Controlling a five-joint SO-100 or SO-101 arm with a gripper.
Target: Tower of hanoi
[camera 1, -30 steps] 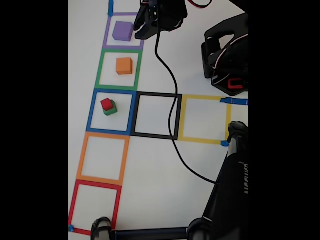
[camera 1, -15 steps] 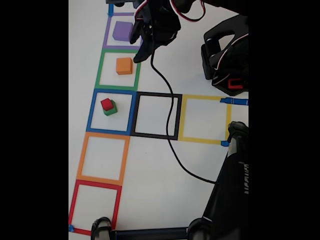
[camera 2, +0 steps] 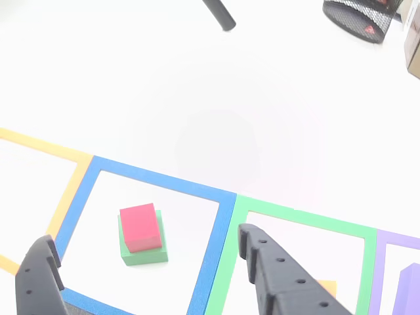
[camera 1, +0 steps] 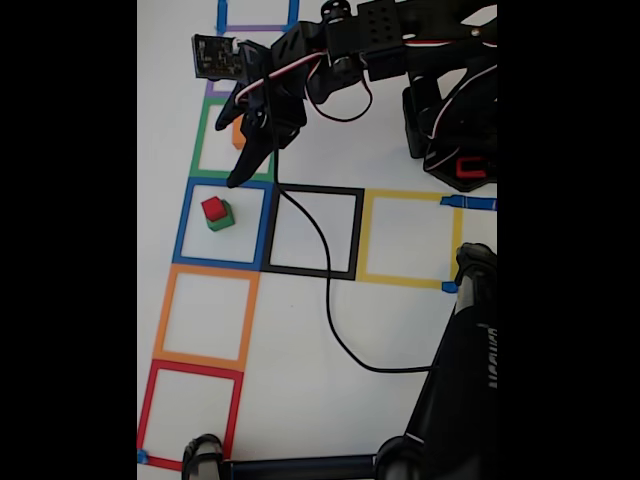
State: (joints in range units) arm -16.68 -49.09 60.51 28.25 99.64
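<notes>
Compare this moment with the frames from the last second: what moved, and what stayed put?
The arm swung down the fixed view, from beside the purple cube in the purple square to over the green square. Its claw now hangs open and empty above the blue square's top edge, hiding most of the orange cube. Nothing was gripped or released. The red cube is unmoved atop the green cube.
</notes>
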